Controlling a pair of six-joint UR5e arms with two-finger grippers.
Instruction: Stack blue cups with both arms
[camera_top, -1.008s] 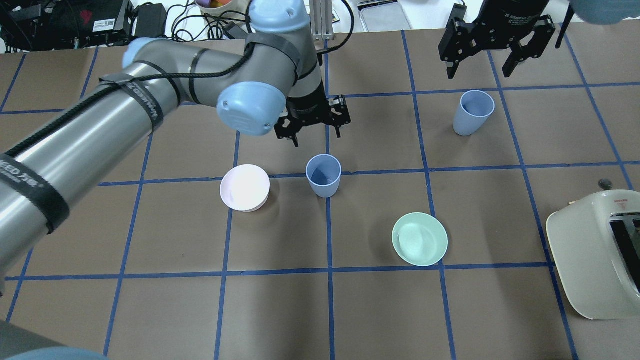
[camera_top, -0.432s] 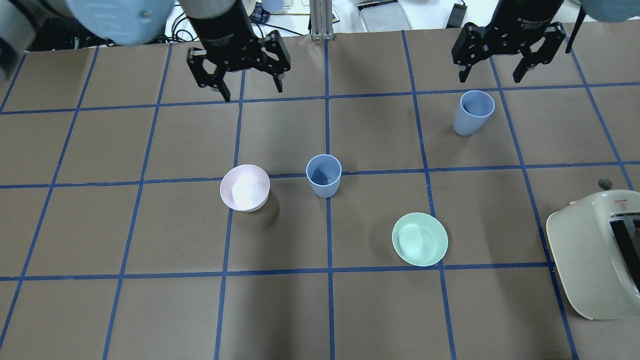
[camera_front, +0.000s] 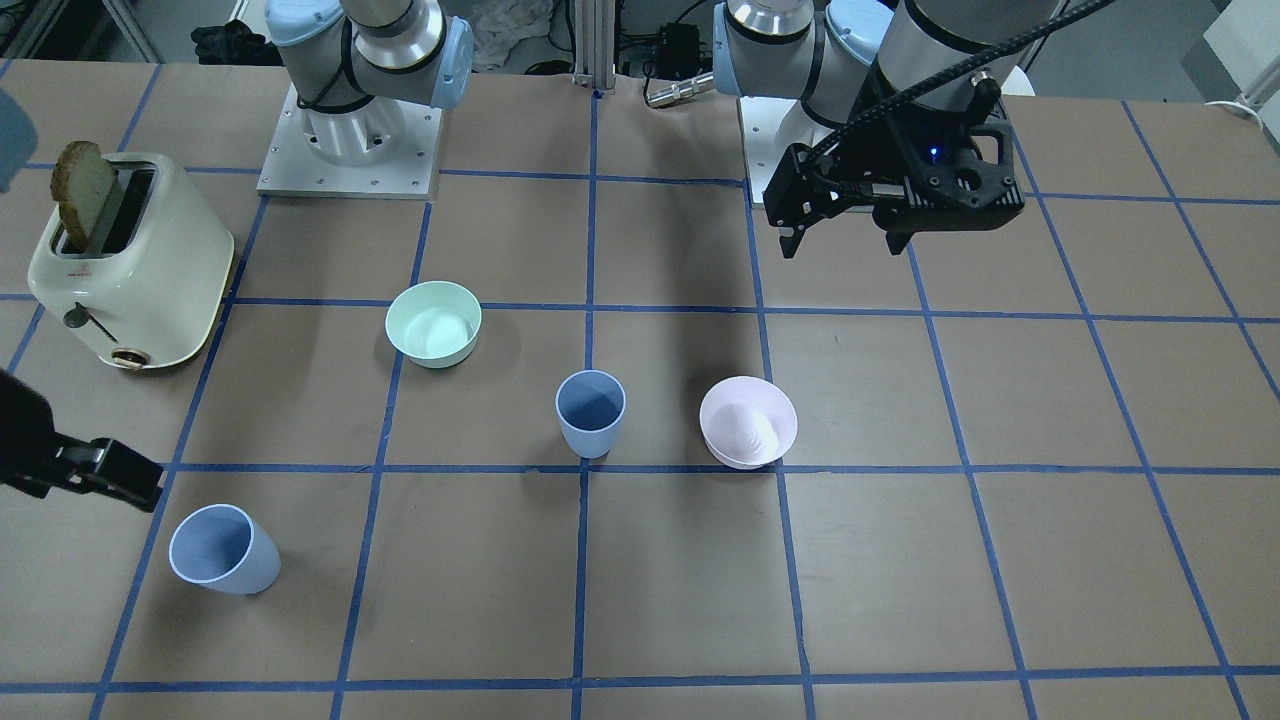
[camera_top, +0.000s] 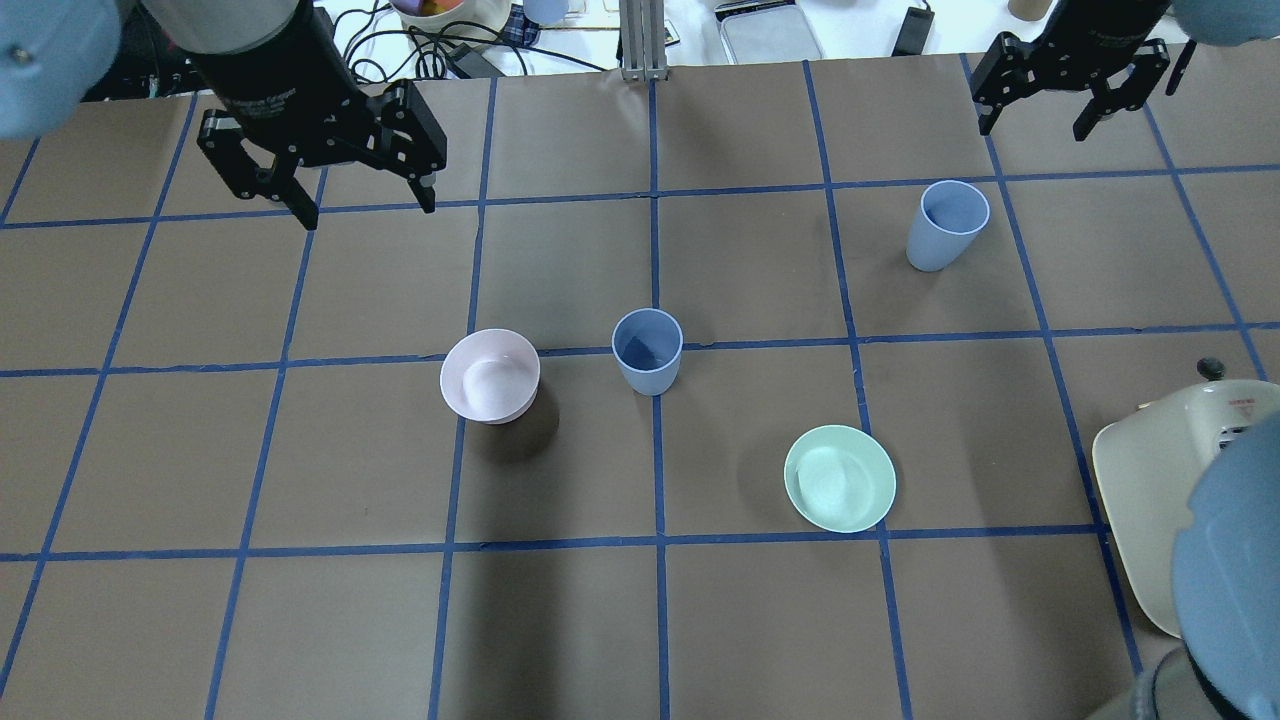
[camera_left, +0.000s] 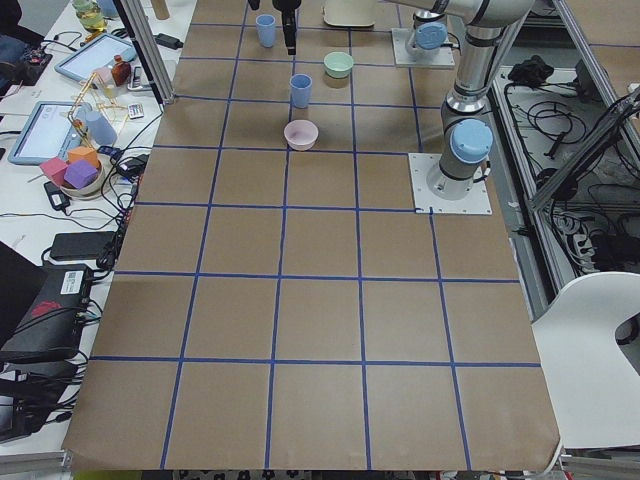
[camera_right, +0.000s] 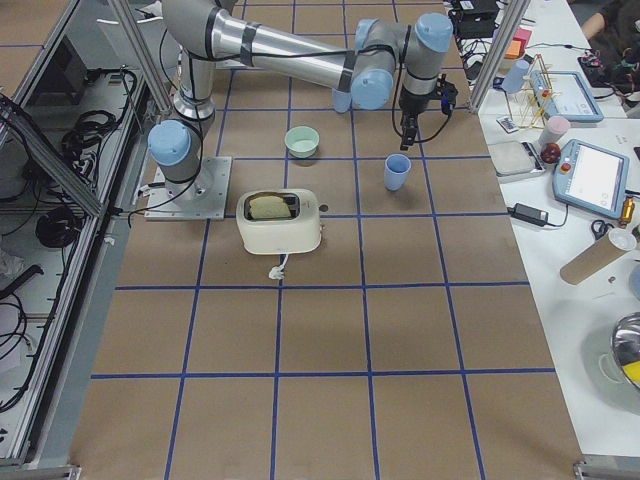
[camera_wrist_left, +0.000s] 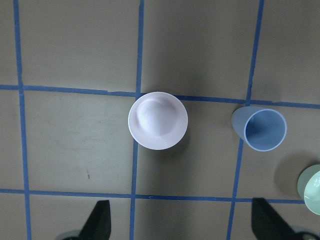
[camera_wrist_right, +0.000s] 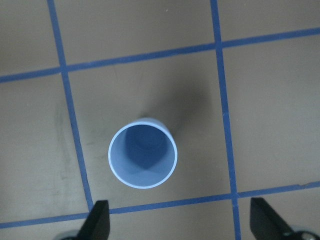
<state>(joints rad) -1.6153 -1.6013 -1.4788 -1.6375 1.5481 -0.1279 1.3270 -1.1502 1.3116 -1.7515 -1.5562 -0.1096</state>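
One blue cup (camera_top: 647, 352) stands upright at the table's middle; it also shows in the front view (camera_front: 591, 413) and the left wrist view (camera_wrist_left: 265, 129). The second blue cup (camera_top: 946, 225) stands upright at the far right, seen from straight above in the right wrist view (camera_wrist_right: 143, 156). My left gripper (camera_top: 368, 210) is open and empty, raised over the far left, well away from the middle cup. My right gripper (camera_top: 1033, 128) is open and empty, high above and just beyond the second cup.
A pale pink bowl (camera_top: 490, 375) sits just left of the middle cup. A mint-green bowl (camera_top: 840, 478) sits nearer and to its right. A cream toaster (camera_top: 1150, 470) stands at the right edge, partly behind my right arm's elbow (camera_top: 1230, 560).
My left gripper has swung from just behind the middle cup to the far left, still open. My right gripper has come down closer to the second cup. Neither cup has moved.
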